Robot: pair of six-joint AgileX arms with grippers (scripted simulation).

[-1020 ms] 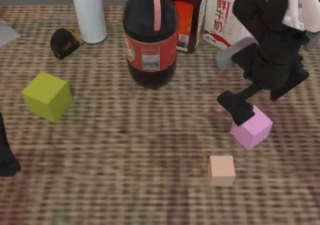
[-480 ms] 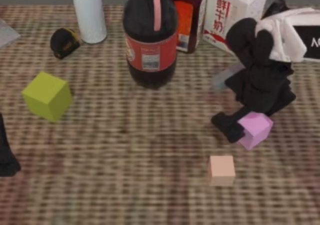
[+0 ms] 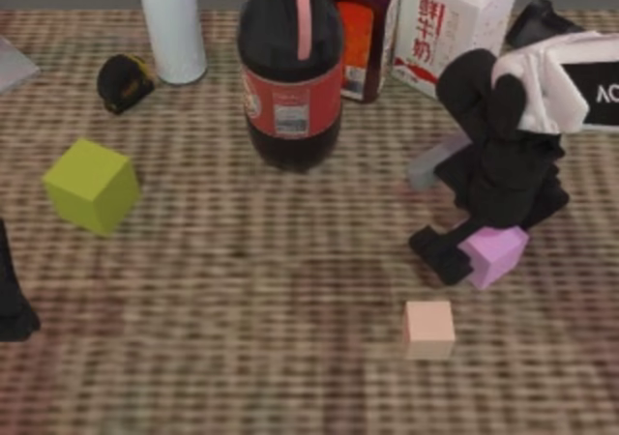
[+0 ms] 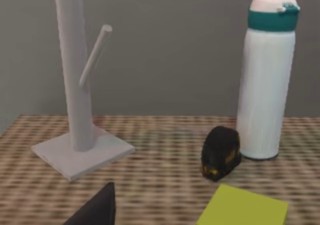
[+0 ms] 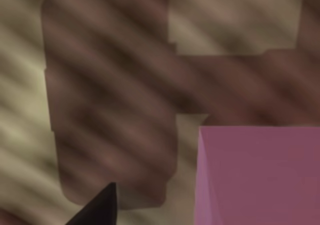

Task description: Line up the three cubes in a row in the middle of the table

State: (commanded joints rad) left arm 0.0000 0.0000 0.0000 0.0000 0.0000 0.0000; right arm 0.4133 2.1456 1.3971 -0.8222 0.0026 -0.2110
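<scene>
The pink cube [image 3: 495, 253] lies at the right of the table [image 3: 290, 358]. My right gripper [image 3: 482, 247] is down around it and open. One black finger [image 3: 440, 251] stands just left of the cube with a small gap; the other finger is hidden under the arm. In the right wrist view the pink cube [image 5: 260, 177] sits a little apart from that fingertip [image 5: 100, 210]. The peach cube [image 3: 428, 324] rests just in front of it. The yellow-green cube [image 3: 92, 186] [image 4: 245, 210] is at the left, with my left gripper [image 3: 12, 304] parked open at the left edge.
Along the back stand a white bottle [image 3: 172, 24], a cola bottle [image 3: 290, 77], a dark sauce bottle [image 3: 366, 39] and a milk carton [image 3: 450, 19]. A tape measure [image 3: 124, 80] lies behind the yellow-green cube. A grey piece [image 3: 433, 162] shows beside the right arm.
My right arm has come down and slightly left, so its fingers now sit around the pink cube. The cubes and the left arm have not moved.
</scene>
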